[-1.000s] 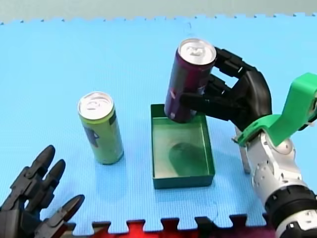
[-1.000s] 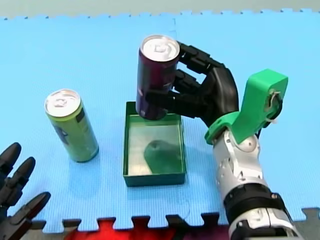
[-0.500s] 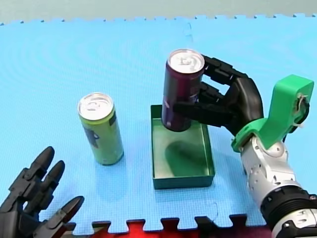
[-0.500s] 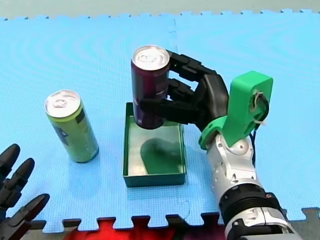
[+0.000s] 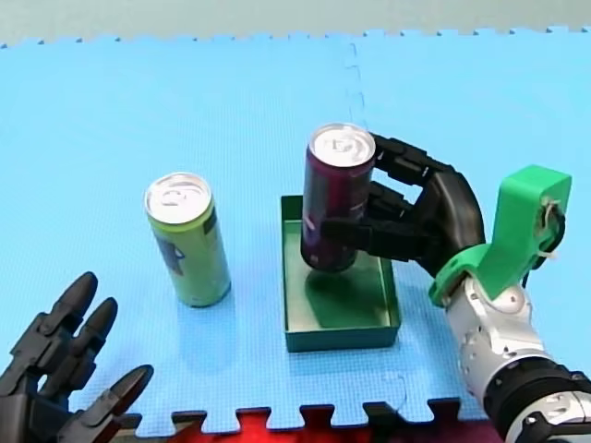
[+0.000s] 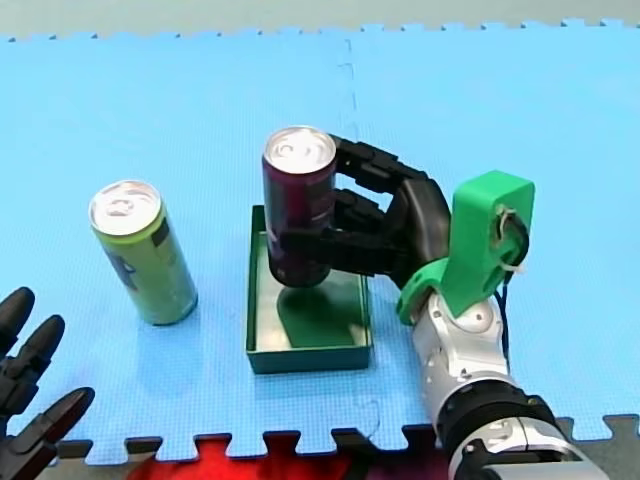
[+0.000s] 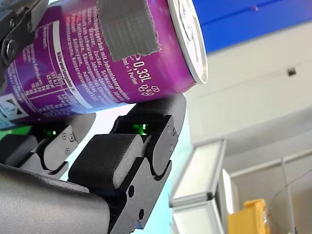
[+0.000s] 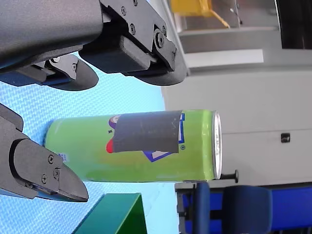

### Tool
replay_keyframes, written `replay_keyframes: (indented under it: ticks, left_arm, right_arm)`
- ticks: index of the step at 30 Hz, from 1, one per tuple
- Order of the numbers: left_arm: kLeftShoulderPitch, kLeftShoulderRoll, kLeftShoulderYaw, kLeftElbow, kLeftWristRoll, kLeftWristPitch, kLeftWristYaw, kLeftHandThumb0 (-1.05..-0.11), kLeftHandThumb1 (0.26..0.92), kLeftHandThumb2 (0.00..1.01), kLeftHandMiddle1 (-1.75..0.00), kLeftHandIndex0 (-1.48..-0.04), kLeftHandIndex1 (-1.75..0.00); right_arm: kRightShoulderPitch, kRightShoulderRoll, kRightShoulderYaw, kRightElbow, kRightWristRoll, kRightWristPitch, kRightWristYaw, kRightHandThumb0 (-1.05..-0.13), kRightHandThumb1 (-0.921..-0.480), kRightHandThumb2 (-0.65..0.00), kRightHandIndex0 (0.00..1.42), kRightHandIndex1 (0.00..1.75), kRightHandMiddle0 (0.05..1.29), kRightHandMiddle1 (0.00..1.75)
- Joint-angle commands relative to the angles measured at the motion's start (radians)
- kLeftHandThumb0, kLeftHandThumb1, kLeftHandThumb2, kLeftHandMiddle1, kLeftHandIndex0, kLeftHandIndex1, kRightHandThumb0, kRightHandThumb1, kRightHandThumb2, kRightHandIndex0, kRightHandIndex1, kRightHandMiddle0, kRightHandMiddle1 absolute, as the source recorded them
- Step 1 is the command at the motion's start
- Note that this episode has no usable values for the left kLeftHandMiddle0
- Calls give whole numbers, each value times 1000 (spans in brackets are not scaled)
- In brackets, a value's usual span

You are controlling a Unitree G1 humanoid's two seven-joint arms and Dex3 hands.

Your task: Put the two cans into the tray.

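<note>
We are lowering the purple can (image 5: pixel 334 205), clamped upright in our right hand's (image 5: pixel 427 220) curled fingers (image 5: pixel 406 164), towards the tray (image 5: pixel 342 338), so release looks close, while the green can (image 5: pixel 189 242) waits well apart from those fingers, nearer our empty left hand (image 5: pixel 65 378).
</note>
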Motion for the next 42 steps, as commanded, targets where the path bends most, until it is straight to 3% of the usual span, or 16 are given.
replay_keyframes:
  ticks: [1, 13, 21, 25, 33, 42]
  left_arm:
    - [7, 3, 4, -10, 4, 4, 6, -1048, 787, 8, -2, -510, -4]
    - [11, 10, 6, -7, 11, -5, 7, -1048, 797, 8, -3, -521, -7]
    - [18, 16, 7, -12, 2, -9, -11, -1048, 811, 11, -1, -525, -7]
    - [21, 16, 9, -15, 2, -12, -13, -1048, 816, 11, -2, -526, -6]
    - [24, 12, 13, -23, 30, -15, 16, -1048, 828, 12, -4, -532, -7]
    - [40, 4, 0, -49, 30, -9, 24, -1048, 834, 10, -4, -538, -7]
  right_arm:
    - [-11, -4, -8, 5, 4, -22, 13, -352, -777, -1, 1382, 1, 1241, 1]
    - [-17, -20, -45, 31, 14, -37, 57, -344, -781, -1, 1379, 0, 1241, 0]
    - [-34, -23, -90, 63, 39, -53, 123, -334, -784, -1, 1377, 0, 1239, 0]
    - [-39, -24, -103, 72, 40, -63, 140, -330, -785, -1, 1376, 0, 1238, 0]
    - [-43, -34, -105, 81, 19, -81, 135, -324, -787, -1, 1374, 0, 1236, 0]
    - [-54, -44, -100, 87, -10, -76, 88, -322, -790, -1, 1372, 0, 1234, 0]
